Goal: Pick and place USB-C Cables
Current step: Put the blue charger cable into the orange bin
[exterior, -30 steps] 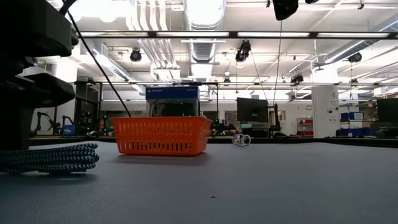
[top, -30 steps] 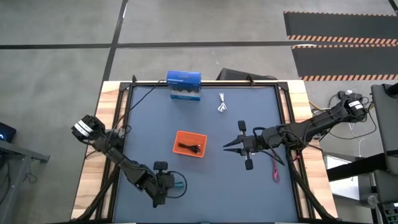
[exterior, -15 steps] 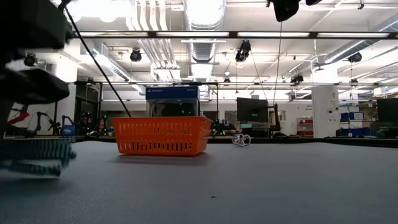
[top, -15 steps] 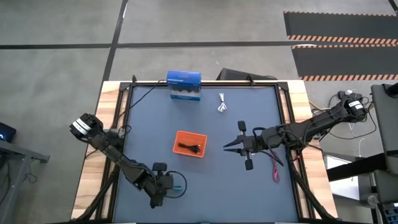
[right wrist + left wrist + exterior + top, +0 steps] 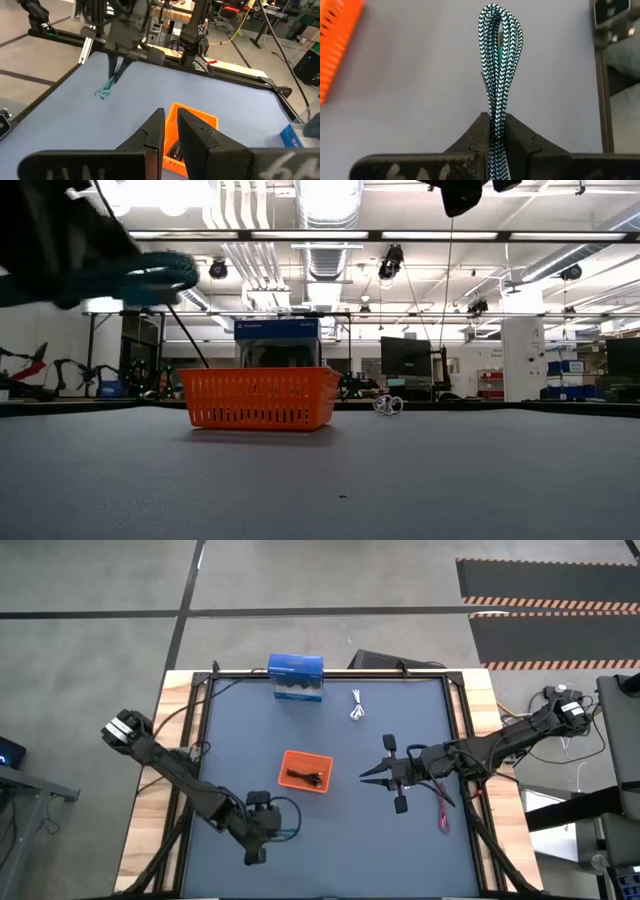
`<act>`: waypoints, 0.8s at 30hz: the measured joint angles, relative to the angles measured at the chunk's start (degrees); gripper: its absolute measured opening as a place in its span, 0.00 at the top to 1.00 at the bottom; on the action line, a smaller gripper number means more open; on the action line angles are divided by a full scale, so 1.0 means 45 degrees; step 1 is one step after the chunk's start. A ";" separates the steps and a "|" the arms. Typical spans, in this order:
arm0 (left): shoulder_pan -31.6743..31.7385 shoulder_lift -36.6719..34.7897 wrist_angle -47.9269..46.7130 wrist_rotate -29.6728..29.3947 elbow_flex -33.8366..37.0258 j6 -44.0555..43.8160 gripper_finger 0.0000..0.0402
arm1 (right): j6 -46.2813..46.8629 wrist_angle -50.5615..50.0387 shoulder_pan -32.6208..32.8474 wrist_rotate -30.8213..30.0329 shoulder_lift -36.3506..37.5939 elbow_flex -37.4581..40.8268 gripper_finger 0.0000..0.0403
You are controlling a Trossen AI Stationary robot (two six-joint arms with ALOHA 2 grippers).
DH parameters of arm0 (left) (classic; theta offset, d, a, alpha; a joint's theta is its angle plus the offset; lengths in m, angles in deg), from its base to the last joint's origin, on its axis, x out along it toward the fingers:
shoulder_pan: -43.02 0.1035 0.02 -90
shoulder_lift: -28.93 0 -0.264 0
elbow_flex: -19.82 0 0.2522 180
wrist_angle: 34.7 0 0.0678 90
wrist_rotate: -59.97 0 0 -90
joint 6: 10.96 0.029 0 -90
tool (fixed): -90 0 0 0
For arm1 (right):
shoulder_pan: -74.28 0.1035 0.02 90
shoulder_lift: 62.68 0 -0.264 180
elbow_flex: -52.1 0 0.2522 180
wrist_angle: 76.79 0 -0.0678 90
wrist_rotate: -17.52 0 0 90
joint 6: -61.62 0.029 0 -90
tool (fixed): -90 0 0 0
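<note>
My left gripper [image 5: 493, 131] is shut on the teal-green braided cable [image 5: 499, 55] near the table's front left [image 5: 275, 828]. In the low view the cable [image 5: 150, 275] is high above the table. The black cable [image 5: 305, 778] lies in the orange tray [image 5: 290, 762]. The white cable [image 5: 357, 707] lies at the far middle and the red cable [image 5: 440, 816] at the right. My right gripper [image 5: 366, 778] hovers right of the tray, empty, with a narrow gap between its fingers [image 5: 159, 125]. My left gripper pinches the bundled strands of the teal-green cable [image 5: 496, 112] between its two fingers, several strands together. The looped end [image 5: 500, 20] sticks out past the fingertips. The fingers come from above, slanting down. The cable [image 5: 105, 91] hangs below them, clear of the table.
A blue box [image 5: 296, 677] stands at the far edge, behind the tray. The table's black frame rails [image 5: 200, 730] run along its sides. Bare dark mat [image 5: 330, 840] lies between the left gripper and the red cable.
My left gripper has risen and drifted slightly toward the tray, after closing on the teal-green cable. The cable, which lay on the table a second ago, is now lifted clear and hangs from the fingers.
</note>
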 joint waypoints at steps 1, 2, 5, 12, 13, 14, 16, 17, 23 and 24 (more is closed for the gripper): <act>0.0123 -0.0065 -0.0188 0.0011 -0.0035 0.0069 0.96 | 0.0002 -0.0034 0.0000 -0.0002 0.0052 0.0000 0.89; 0.0259 -0.0101 -0.0375 0.0020 -0.0121 0.0223 0.96 | 0.0007 -0.0173 0.0000 -0.0001 0.0142 0.0000 0.89; 0.0559 -0.0158 -0.0812 0.0034 -0.0435 0.0814 0.96 | 0.0011 -0.0540 0.0000 -0.0005 0.0370 0.0000 0.89; 0.1407 -0.0125 -0.0999 0.0034 -0.1360 0.2654 0.96 | 0.0053 -0.0805 0.0003 0.0010 0.0591 0.0000 0.89; 0.1534 -0.0125 -0.1004 0.0034 -0.1483 0.2968 0.96 | 0.0047 -0.0839 0.0000 0.0010 0.0591 0.0000 0.89; 0.1644 -0.0125 -0.1016 0.0028 -0.1610 0.3316 0.96 | 0.0045 -0.0876 0.0000 0.0010 0.0591 0.0000 0.89; 0.1849 -0.0125 -0.0976 -0.0031 -0.1854 0.4151 0.96 | 0.0036 -0.0951 0.0000 0.0019 0.0586 0.0000 0.89; 0.1941 -0.0125 -0.0907 -0.0137 -0.1950 0.4631 0.96 | 0.0031 -0.0993 0.0000 0.0019 0.0586 0.0000 0.89; 0.2410 -0.0125 -0.0558 -0.1318 -0.2161 0.8175 0.96 | 0.0026 -0.1064 0.0005 0.0019 0.0606 0.0000 0.89; 0.2473 -0.0125 -0.0400 -0.1334 -0.2161 0.8885 0.96 | 0.0026 -0.1064 0.0005 0.0019 0.0606 0.0000 0.89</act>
